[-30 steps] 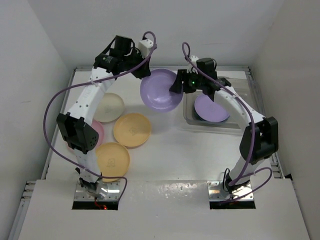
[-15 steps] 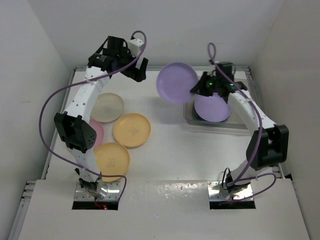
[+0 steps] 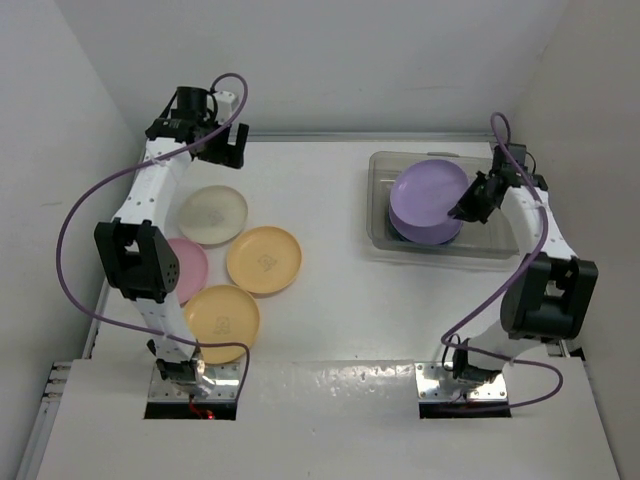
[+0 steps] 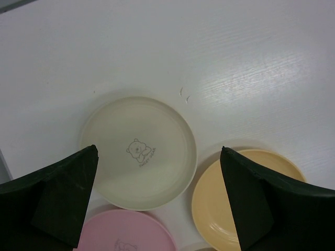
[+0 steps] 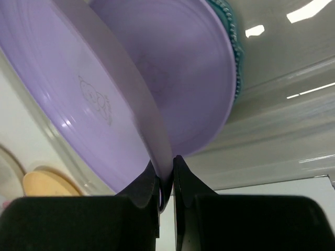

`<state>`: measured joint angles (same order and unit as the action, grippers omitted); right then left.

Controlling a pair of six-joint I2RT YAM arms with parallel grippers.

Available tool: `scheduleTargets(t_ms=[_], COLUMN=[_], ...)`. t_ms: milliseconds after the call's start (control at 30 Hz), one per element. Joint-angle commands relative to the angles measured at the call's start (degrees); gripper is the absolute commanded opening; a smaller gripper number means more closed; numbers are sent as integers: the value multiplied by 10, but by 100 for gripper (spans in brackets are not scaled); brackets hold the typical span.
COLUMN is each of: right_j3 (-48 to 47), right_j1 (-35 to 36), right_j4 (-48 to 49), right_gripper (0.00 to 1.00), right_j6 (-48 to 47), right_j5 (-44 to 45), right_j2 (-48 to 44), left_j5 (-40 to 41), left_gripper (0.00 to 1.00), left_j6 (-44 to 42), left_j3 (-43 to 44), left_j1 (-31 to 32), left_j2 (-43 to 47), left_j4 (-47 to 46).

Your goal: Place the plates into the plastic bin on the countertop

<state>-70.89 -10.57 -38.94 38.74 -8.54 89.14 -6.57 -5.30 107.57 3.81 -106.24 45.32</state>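
We see right hand [image 5: 166, 180] pinching lavender plate [image 5: 104, 104] rim; left hand [image 4: 158, 151] spread open; bear-logo text [image 4: 139, 153] on cream plate [image 4: 162, 117] unreadable.

The left arm [image 3: 140, 195] and right arm [image 3: 535, 225] are built of white links joined by bulky black joint housings [image 3: 135, 262]. A purple cable [image 3: 75, 230] loops loosely along each arm. Each stands on a silvery metal base plate [image 3: 465, 383]. The left fingers [image 4: 63, 198] are matte black, broad wedges. The right fingers [image 5: 144, 193] are black too, tapering to narrow tips.
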Motion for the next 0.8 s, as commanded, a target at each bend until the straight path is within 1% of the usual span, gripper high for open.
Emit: scheduleTargets(t_ms=[0, 67, 100, 167, 200, 267, 300, 333, 433, 467, 533, 567, 767], right_j3=[-17, -7, -3, -5, -10, -31, -45, -48, -51, -51, -50, -50, -66], right_j1=[-2, -2, -2, -3, -3, -2, -1, 1, 12, 15, 26, 28, 52], right_j4=[-12, -11, 12, 18, 6, -16, -21, -32, -57, -65, -73, -76, -82], right_gripper=[0, 1, 3, 9, 14, 28, 38, 53, 67, 69, 70, 70, 71], right_j6=[7, 5, 5, -2, -5, -16, -24, -28, -49, -53, -64, -64, -91], right_j5=[15, 29, 29, 19, 17, 13, 15, 24, 69, 96, 113, 146, 163], right_j2=[24, 36, 41, 51, 73, 95, 106, 112, 124, 124, 127, 128, 136], left_j5=[4, -6, -6, -12, -12, -17, -22, -22, -27, -33, -33, -33, -39], left_gripper=[100, 100, 100, 100, 100, 100, 100, 100, 100, 100, 100, 100, 100], left_j6=[7, 7, 7, 7, 7, 7, 7, 7, 7, 7, 7, 7, 2], left_j3=[-10, -23, -23, -29, -29, -29, -34, -34, -34, -34, -34, -34, -34], left_j1=[-6, -11, -11, -17, -17, -17, -17, -17, -17, -17, -22, -22, -22], left_j2=[50, 50, 55, 55, 55, 55, 55, 55, 55, 55, 55, 55, 60], left_j4=[-27, -32, -32, -32, -32, -32, -32, -32, -32, -32, -32, -32, -32])
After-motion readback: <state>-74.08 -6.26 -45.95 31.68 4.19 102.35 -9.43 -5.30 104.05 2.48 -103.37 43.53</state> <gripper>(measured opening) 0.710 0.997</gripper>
